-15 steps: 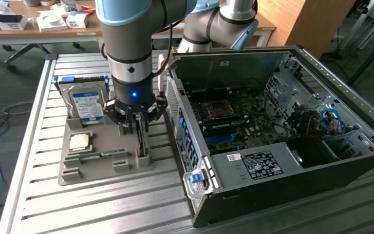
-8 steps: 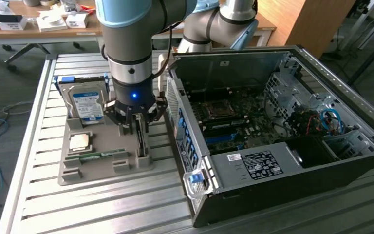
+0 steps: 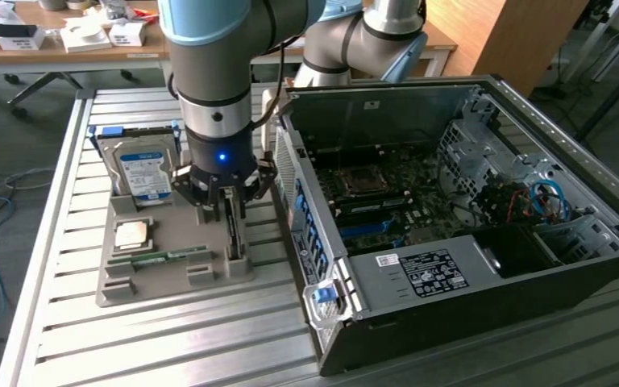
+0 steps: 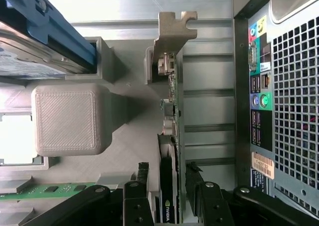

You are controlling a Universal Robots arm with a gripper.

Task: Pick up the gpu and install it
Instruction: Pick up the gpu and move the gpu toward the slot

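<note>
The gpu [image 3: 232,232] stands on edge in a slot of the grey holder [image 3: 170,280], close beside the open computer case [image 3: 471,266]. In the wrist view the gpu [image 4: 172,111] is a thin dark board with a tan metal bracket [image 4: 172,34] at its far end. My gripper [image 3: 226,208] hangs straight down over the card. The gripper [image 4: 167,170] is open, with one black finger [image 4: 143,175] on each side of the card's near end. A narrow gap shows between each finger and the board. The card still sits in its slot.
The same holder carries a silver blue-labelled hard drive [image 3: 145,169], a square processor [image 3: 132,235] and a green memory stick [image 3: 159,258]. The case's rear port panel [image 4: 261,101] is right beside the card. The motherboard [image 3: 380,197] lies exposed inside the case. Everything stands on a slatted metal table [image 3: 180,347].
</note>
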